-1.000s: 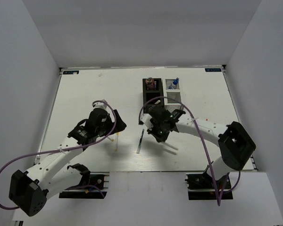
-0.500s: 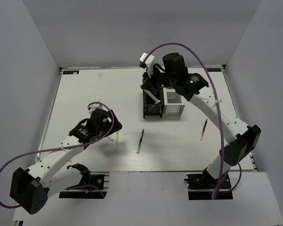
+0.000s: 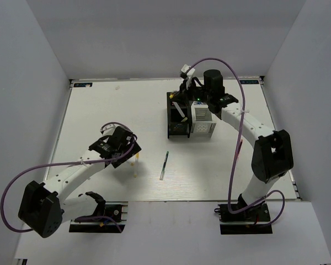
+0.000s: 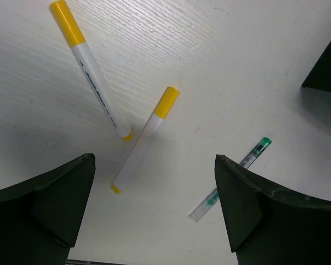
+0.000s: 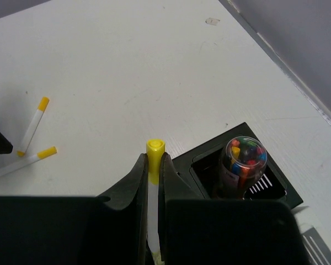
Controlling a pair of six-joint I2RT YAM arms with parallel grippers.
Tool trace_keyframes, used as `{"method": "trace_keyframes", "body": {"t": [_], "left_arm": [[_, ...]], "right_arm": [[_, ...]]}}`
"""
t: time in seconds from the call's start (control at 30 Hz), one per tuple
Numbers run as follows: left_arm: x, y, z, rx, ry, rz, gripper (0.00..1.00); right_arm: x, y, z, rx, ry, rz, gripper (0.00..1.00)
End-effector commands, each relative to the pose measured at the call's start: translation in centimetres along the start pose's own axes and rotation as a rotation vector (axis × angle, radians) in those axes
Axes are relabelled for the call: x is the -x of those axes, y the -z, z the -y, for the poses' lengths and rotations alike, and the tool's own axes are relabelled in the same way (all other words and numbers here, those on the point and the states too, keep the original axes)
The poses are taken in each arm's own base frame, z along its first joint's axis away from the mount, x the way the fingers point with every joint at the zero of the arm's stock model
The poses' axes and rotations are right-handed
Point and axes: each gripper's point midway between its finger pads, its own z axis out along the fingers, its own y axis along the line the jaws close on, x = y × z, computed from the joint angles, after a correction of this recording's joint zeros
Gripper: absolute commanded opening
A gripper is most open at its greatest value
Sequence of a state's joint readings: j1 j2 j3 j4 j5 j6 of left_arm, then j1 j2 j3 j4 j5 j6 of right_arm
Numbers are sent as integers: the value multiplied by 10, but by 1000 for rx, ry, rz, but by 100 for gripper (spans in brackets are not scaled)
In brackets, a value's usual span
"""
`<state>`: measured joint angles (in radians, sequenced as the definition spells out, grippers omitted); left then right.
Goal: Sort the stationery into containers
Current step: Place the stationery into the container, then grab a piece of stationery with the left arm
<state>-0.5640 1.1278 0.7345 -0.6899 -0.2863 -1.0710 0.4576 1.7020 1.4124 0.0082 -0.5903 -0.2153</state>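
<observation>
Depositing white yellow-ended pen (image 5: 155,150), pinched in right gripper (image 5: 153,168), above black slotted holder (image 3: 177,131); left gripper (image 4: 154,204) spread over two similar pens (image 4: 146,142). Likely needed next: lowering, release.

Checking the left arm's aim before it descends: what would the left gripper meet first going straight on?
Most likely the white yellow-capped pen centred between the open fingers of the left gripper, lying on the table; depth is hard to judge.
</observation>
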Motion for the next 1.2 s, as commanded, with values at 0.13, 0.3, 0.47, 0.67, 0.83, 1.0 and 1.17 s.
{"method": "trace_keyframes", "body": {"t": [0.13, 0.3, 0.47, 0.67, 0.83, 1.0, 1.17], "left_arm": [[11, 0, -3, 41, 77, 35, 100], [16, -8, -10, 113, 95, 45, 100], [30, -17, -15, 171, 112, 61, 98], [37, -31, -28, 236, 154, 46, 87], [38, -47, -34, 262, 179, 13, 76], [35, -62, -50, 303, 172, -19, 68], [32, -75, -53, 314, 150, -39, 56]], "right_arm": [[11, -8, 11, 96, 21, 153, 0], [-11, -13, 16, 136, -15, 128, 13], [-9, -4, 19, 110, -15, 129, 68], [16, 33, 16, 51, 0, 160, 63], [13, 70, 3, 12, -24, 166, 23], [-13, 97, -13, -13, -31, 121, 15], [-43, 111, -24, -33, -38, 75, 16]]}}
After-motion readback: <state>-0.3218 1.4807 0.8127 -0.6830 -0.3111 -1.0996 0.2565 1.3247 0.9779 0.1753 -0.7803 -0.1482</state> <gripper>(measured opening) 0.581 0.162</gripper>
